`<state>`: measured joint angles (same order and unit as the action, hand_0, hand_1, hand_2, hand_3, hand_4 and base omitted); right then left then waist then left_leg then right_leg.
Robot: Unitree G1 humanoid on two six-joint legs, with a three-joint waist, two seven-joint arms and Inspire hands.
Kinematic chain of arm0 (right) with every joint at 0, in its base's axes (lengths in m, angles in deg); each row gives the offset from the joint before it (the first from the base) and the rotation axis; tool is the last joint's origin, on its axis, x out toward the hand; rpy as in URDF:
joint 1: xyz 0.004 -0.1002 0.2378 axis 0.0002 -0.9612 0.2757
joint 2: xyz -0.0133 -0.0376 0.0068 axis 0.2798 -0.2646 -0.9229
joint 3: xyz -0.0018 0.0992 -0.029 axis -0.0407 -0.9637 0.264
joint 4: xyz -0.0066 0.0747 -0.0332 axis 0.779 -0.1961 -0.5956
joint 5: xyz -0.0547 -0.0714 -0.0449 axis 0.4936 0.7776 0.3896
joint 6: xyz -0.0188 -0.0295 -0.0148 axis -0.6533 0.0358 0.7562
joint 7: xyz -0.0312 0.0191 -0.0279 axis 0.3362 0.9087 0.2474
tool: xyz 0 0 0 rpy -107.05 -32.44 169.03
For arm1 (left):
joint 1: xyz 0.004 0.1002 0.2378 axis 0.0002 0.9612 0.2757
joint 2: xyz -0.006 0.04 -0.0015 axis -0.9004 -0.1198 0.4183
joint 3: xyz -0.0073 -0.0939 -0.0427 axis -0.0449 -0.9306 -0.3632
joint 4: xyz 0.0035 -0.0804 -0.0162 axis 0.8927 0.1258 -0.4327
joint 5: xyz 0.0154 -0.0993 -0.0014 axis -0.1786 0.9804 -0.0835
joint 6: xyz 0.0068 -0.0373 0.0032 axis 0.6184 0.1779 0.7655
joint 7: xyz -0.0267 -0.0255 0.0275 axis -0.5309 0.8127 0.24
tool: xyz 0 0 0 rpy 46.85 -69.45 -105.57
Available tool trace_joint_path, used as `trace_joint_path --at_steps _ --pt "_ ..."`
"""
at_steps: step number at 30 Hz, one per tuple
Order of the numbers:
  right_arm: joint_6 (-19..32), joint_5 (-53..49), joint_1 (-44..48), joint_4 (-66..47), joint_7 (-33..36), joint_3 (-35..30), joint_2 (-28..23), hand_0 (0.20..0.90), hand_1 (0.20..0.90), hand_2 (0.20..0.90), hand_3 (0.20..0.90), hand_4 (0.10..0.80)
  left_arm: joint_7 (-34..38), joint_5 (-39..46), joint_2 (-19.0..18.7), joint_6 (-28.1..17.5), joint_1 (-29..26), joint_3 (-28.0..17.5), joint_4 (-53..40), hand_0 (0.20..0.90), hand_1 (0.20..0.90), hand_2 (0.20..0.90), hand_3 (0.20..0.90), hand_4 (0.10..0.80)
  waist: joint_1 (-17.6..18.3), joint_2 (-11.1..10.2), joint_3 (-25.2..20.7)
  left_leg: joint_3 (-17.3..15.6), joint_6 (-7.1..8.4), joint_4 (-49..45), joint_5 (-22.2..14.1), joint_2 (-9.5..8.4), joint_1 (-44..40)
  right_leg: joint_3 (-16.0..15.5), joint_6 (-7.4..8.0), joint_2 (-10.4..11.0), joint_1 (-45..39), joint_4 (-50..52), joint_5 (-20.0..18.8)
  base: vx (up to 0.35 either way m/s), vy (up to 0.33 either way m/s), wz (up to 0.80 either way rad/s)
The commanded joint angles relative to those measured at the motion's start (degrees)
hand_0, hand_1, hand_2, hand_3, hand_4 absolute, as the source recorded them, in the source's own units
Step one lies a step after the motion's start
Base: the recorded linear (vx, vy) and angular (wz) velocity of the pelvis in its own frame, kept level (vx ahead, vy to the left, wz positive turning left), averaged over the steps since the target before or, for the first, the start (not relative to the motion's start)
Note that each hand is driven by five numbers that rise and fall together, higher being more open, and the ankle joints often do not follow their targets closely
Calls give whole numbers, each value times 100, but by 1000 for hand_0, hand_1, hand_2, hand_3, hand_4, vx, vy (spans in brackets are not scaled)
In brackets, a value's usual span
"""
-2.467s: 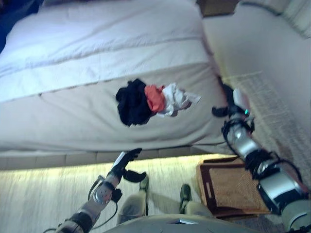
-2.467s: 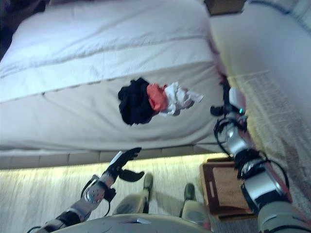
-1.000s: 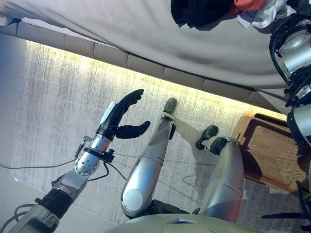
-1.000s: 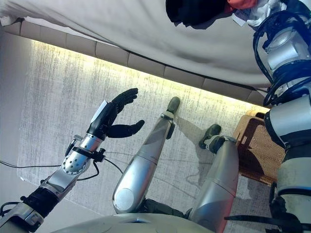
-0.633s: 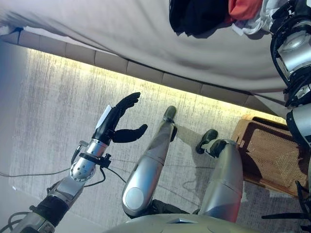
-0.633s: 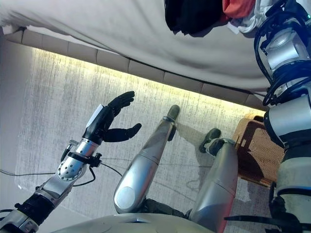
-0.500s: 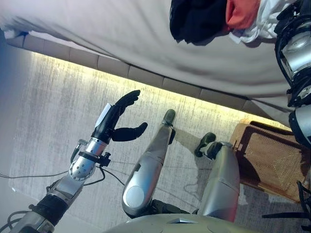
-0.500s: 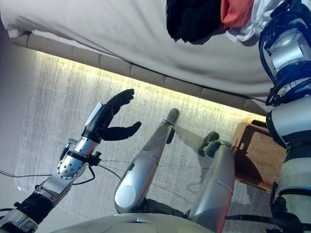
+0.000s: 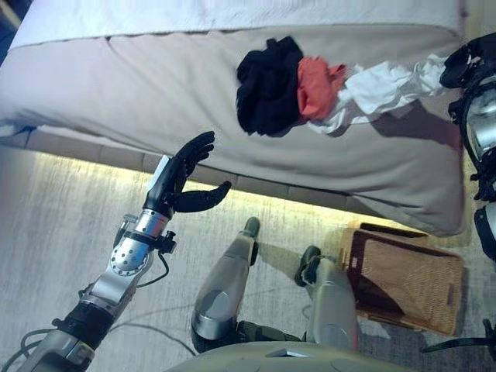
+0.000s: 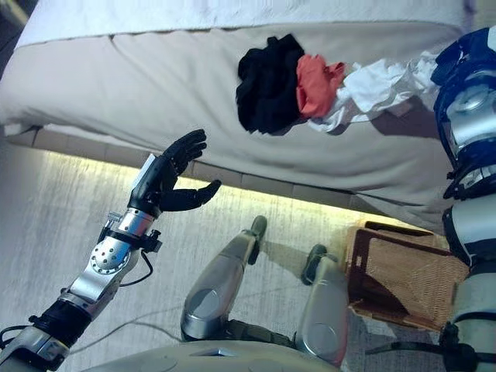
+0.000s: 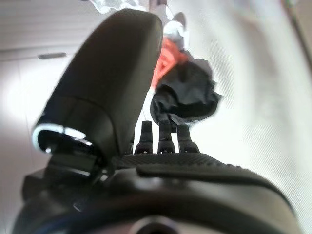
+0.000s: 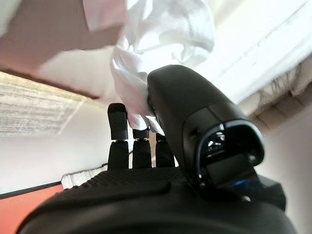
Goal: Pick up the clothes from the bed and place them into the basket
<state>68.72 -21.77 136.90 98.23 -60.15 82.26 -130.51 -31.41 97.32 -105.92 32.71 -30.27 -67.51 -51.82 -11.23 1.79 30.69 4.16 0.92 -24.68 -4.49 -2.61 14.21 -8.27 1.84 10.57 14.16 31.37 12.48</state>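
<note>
A pile of clothes lies on the beige bed (image 9: 139, 93): a black garment (image 9: 266, 87), an orange one (image 9: 313, 85) and a white one (image 9: 380, 89) drawn out to the right. My right hand (image 9: 463, 68) is at the white garment's far end. In the right wrist view the white cloth (image 12: 161, 34) is pinched between the thumb and the fingers (image 12: 132, 144). My left hand (image 9: 182, 177) is open and empty, held in front of the bed's near edge. The left wrist view shows the black garment (image 11: 187, 97) past its fingers. The brown wicker basket (image 9: 411, 283) stands on the floor at the lower right.
A lit strip runs along the bed's base (image 9: 279, 194). Pale carpet (image 9: 54, 232) lies between me and the bed. A white sheet (image 9: 232, 12) covers the far part of the bed.
The camera has tilted up, so more of the bed shows. The white garment is now stretched out to the right from the pile, in my right hand. My left hand stays open.
</note>
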Motion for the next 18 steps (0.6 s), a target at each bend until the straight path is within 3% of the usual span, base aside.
trace_joint_path --at_steps 1,9,18 --pt "541 190 -444 -853 233 -48 -922 300 300 300 200 100 146 321 356 -205 29 -358 147 900 900 900 900 800 383 -374 -1268 -310 -99 349 -209 96 -403 -256 -274 -392 -622 -930 -378 118 10 -31" --pt "741 418 -1877 -1748 43 -1052 -1474 300 300 300 200 100 166 240 614 -84 -172 -364 447 900 900 900 900 800 1029 -516 -1908 -745 -65 1710 28 236 -1392 276 -23 -645 -1279 -2255 -1003 48 0 -35" --pt "813 530 -3307 -2607 198 -2332 -1533 300 300 300 200 100 14 220 828 -156 -264 -409 700 900 900 900 900 800 1596 -485 -2125 -1092 -52 2153 28 358 -1812 879 61 -794 -1400 -2633 -1247 5 -8 -37"
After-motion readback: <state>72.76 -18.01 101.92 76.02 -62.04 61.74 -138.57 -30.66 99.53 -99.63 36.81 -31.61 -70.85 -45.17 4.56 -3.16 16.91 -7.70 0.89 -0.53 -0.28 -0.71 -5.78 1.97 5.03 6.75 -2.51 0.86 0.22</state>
